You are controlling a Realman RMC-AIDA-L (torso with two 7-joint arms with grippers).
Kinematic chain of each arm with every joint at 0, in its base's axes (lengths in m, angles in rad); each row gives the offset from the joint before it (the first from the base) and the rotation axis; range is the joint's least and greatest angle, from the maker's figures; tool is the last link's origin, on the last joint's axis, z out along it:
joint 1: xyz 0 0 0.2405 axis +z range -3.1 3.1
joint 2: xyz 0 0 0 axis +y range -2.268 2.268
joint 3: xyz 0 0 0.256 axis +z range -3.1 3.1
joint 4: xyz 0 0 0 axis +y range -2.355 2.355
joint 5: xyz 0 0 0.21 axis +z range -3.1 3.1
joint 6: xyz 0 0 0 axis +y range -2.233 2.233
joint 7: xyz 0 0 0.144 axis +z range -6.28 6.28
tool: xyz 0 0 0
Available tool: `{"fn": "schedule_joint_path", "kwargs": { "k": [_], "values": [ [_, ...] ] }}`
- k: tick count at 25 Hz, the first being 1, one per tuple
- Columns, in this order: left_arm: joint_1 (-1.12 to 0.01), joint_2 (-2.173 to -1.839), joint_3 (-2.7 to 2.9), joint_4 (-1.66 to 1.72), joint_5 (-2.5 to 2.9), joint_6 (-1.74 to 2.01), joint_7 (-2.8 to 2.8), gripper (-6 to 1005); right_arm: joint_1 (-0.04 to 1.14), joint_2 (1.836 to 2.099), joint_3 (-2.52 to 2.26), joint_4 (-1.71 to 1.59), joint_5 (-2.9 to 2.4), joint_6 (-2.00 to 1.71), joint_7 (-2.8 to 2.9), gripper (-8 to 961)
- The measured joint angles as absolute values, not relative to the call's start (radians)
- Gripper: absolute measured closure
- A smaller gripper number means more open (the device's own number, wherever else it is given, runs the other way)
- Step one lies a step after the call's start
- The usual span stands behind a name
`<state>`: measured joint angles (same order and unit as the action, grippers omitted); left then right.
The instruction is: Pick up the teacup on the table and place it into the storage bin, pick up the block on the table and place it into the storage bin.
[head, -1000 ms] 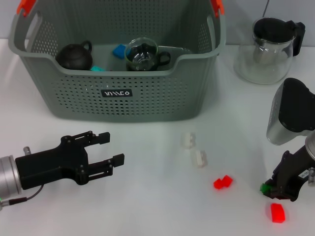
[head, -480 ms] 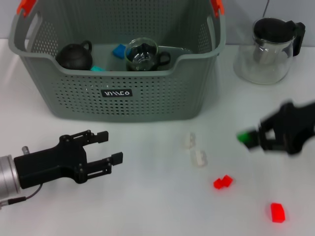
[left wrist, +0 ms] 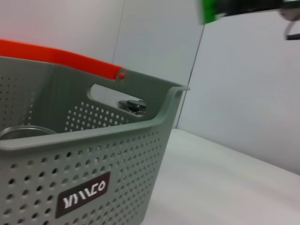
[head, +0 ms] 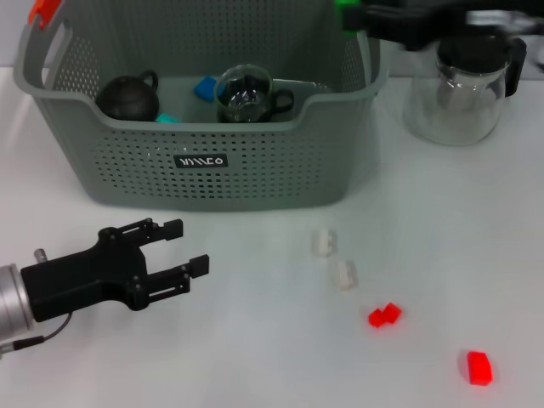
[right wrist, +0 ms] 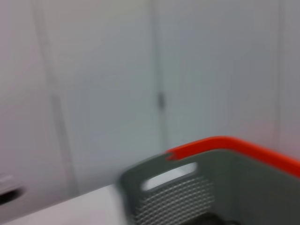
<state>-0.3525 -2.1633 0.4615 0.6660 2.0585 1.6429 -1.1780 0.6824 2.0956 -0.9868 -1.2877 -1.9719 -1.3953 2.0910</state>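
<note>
My right gripper (head: 364,15) is shut on a green block (head: 346,15) and holds it high over the back right corner of the grey-green storage bin (head: 204,170). The block and gripper also show in the left wrist view (left wrist: 206,11). Inside the bin sit a glass teacup (head: 245,95), a black teapot (head: 127,98) and blue blocks (head: 206,87). My left gripper (head: 187,246) is open and empty, low over the table in front of the bin's left half. The bin's rim shows in the right wrist view (right wrist: 201,187).
Two white blocks (head: 324,242) (head: 343,274) and two red blocks (head: 384,314) (head: 478,367) lie on the white table to the front right of the bin. A glass jug (head: 459,85) with a black lid stands at the back right.
My right gripper has lifted the green block from the table's front right, up and back to the bin's back right corner. The left arm has barely shifted.
</note>
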Motion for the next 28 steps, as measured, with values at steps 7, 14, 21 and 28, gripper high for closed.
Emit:
{"fn": "schedule_joint_path", "kwargs": {
  "k": [7, 14, 21, 28],
  "values": [
    [-0.356, -2.164, 0.462, 0.646, 2.059, 1.641, -1.175, 276, 0.961, 2.099, -1.215, -1.046, -2.241, -1.055, 2.318, 724],
    [-0.358, -2.166, 0.464, 0.641, 2.060, 1.641, -1.175, 276, 1.172, 2.095, -1.223, -0.671, -2.291, -0.840, 2.343, 706],
    [-0.390, -2.163, 0.463, 0.609, 2.060, 1.638, -1.175, 276, 1.171, 2.089, -1.225, -0.628, -2.314, -0.824, 2.332, 688],
    [-0.386, -2.162, 0.462, 0.608, 2.060, 1.639, -1.175, 276, 0.988, 2.093, -1.199, -0.831, -1.948, -0.898, 2.058, 480]
  ]
}}
